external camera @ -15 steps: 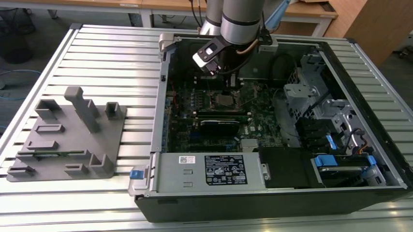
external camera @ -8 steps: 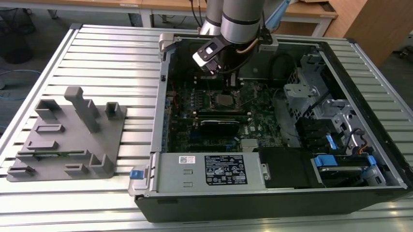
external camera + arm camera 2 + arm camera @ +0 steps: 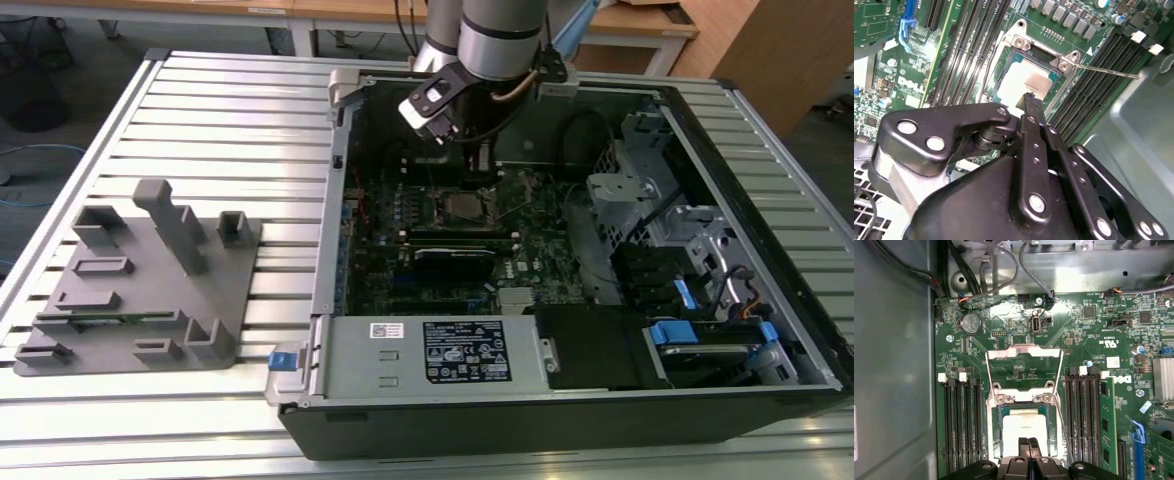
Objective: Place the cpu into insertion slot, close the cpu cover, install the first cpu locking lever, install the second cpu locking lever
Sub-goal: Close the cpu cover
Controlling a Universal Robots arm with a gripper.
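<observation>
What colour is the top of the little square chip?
Pale silver-beige. The cpu shows best in the first wrist view.

cpu (image 3: 1024, 426) in insertion slot (image 3: 994, 437) | fingers (image 3: 1024, 447) over cpu | both inside case (image 3: 534, 432)

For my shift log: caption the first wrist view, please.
Gripper, fingers together, over the cpu lying in the insertion slot; cpu cover swung open.

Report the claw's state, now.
Claw: shut, nothing held between its tips, which sit right at the cpu.
</observation>
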